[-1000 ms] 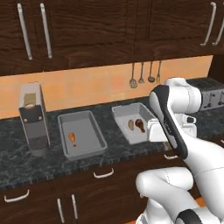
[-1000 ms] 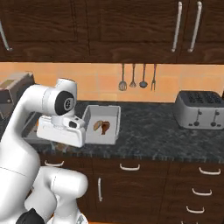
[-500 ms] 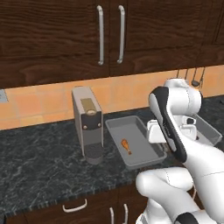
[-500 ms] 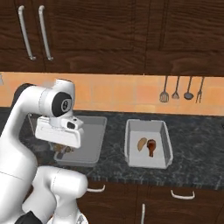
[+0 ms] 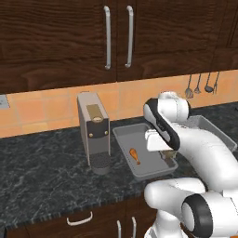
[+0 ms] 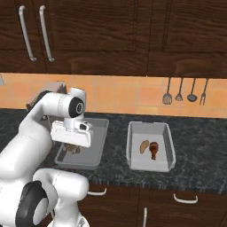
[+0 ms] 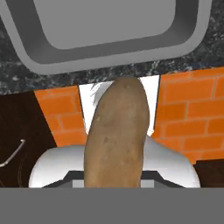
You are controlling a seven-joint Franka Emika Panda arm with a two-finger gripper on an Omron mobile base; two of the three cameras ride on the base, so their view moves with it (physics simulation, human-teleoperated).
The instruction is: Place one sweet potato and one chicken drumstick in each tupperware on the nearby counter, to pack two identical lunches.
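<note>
Gripper (image 6: 71, 146) pinching the sweet potato (image 7: 116, 135), held above near edge of left tupperware (image 6: 98, 128); drumstick (image 5: 135, 155) inside, right tupperware (image 6: 168, 133) at 3 o'clock already packed. Risk: release this near the rim, potato could hit the counter (image 6: 113, 166)

Flat, even rendered light, moderately bright; no glare anywhere. Only faint soft shadows inside the tupperware (image 6: 148, 164) (edges slightly jagged, textures coarse). Hand view's close sweet potato (image 7: 116, 135) looks soft, smeared.
</note>
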